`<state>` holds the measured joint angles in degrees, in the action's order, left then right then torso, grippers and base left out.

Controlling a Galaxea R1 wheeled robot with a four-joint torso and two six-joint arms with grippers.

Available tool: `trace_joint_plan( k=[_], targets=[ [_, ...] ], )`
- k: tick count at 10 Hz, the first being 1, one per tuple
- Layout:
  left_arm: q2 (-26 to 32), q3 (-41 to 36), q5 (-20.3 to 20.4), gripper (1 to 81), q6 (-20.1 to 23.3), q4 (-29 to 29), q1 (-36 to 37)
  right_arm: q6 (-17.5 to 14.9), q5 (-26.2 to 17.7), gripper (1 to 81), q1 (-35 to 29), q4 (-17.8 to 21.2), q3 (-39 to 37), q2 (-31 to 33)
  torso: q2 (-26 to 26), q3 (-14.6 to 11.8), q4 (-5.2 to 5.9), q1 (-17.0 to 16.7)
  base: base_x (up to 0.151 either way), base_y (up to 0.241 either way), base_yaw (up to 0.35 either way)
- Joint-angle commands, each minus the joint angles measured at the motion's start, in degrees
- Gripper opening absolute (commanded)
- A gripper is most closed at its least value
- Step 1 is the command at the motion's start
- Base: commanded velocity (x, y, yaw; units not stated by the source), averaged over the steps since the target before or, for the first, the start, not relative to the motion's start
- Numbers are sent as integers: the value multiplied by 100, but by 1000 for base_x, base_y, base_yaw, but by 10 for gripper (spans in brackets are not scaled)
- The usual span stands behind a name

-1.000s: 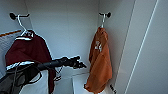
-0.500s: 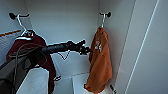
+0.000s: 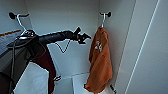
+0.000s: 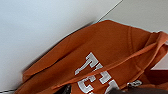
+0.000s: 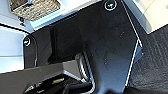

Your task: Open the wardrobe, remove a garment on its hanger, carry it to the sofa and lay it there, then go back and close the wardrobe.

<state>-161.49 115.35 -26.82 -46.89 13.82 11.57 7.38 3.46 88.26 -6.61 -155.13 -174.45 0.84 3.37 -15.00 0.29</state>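
Note:
The wardrobe (image 3: 62,15) stands open before me, its white inside walls bare. The orange garment (image 3: 101,62) with white lettering hangs at the right on the white hanger (image 3: 103,20), whose hook rests over a dark peg. My left gripper (image 3: 83,35) reaches in from the left at the height of the garment's shoulder, just left of it and apart from it, with its fingers spread open and nothing between them. Close in front of the left wrist camera I see the same garment (image 4: 105,55). The sofa is hidden.
A maroon garment with white sleeves (image 3: 46,67) hangs at the left on its own hanger (image 3: 20,21), under my left arm. The open wardrobe door (image 3: 150,62) stands at the right. The right wrist view shows a wicker basket (image 5: 35,8) and dark carpet (image 5: 155,62).
My left arm has risen and the gripper has moved up beside the orange garment's shoulder. The garments hang as before.

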Motion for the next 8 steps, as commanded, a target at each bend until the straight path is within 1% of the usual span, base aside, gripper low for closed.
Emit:
trace_joint_plan(
  k=[1,4,6,8],
  targets=[
    [-68,243,625,811,-58,920,1571,18,-293,811,-216,72,10,-66,0,0,0,0,0,0,0],
    [-331,225,827,811,-58,999,1738,10,-302,811,-207,72,1,-110,0,0,0,0,0,0,0],
    [-472,243,1135,811,-66,999,1757,18,-293,811,-199,72,1,-110,0,0,0,0,0,0,0],
    [-595,313,1179,811,-66,999,1765,18,-302,811,-199,63,27,-110,-2,0,0,0,0,0,0]
  ],
)
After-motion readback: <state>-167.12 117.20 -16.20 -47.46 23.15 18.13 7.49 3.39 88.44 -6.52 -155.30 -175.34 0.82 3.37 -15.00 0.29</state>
